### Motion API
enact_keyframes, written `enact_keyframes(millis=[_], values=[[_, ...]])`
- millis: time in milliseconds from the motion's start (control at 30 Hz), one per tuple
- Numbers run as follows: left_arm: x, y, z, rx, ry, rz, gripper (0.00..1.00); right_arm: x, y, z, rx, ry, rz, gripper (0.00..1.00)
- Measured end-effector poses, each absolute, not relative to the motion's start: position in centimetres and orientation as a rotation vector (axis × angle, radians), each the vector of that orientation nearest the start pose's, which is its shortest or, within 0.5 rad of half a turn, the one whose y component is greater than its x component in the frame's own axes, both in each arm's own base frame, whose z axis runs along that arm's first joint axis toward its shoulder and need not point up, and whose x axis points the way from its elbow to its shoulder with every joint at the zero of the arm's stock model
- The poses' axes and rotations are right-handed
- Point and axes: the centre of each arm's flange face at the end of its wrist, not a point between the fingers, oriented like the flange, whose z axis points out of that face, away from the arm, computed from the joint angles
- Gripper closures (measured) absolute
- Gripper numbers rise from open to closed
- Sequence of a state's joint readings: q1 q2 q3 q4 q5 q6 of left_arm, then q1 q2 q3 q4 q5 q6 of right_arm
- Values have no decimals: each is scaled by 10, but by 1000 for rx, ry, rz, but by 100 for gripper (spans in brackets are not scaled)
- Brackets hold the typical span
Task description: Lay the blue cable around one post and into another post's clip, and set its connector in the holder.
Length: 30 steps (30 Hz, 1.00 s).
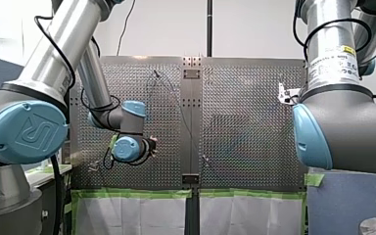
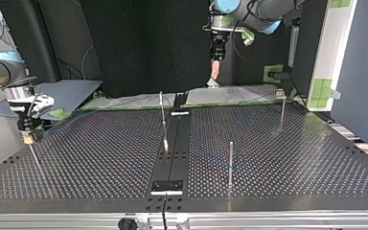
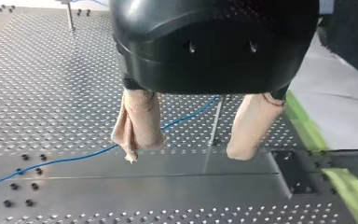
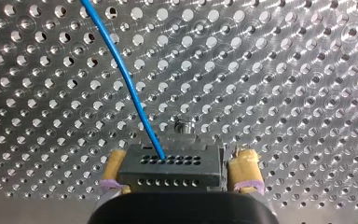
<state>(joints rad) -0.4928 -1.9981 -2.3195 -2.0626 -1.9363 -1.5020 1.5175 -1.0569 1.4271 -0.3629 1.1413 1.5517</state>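
Front view: you get the left hand (image 1: 152, 144) over the left half of the perforated surface (image 1: 245, 147). The right arm (image 1: 342, 127) fills the right side.

Top view: the left hand hangs above the far edge, clear of the surface. The right hand (image 2: 27, 136) sits low at the view's left edge, right by a thin post (image 2: 34, 158).

Left wrist view: the left hand is released, with its beige pads (image 3: 137, 123) wide apart and nothing between them. Beyond them you see the blue cable (image 3: 74, 161) lying on the surface and passing a far post (image 3: 216, 122).

Right wrist view: the right hand is grasping the grey connector (image 4: 168, 168) between its yellow pads (image 4: 244, 170). The blue cable leaves the connector's top face and curves away over the surface. You cannot tell whether the connector touches anything beneath.
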Motion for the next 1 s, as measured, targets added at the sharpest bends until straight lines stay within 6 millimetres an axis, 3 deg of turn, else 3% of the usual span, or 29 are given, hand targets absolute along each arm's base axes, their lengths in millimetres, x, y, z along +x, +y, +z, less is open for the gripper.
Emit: enact_keyframes(millis=[367,1000], values=[[324,-284,87,151,1566,-41,0,139,-673,290,1491,-997,1465,13],[324,-284,88,139,1565,-55,0,139,-673,290,1491,-997,1466,13]])
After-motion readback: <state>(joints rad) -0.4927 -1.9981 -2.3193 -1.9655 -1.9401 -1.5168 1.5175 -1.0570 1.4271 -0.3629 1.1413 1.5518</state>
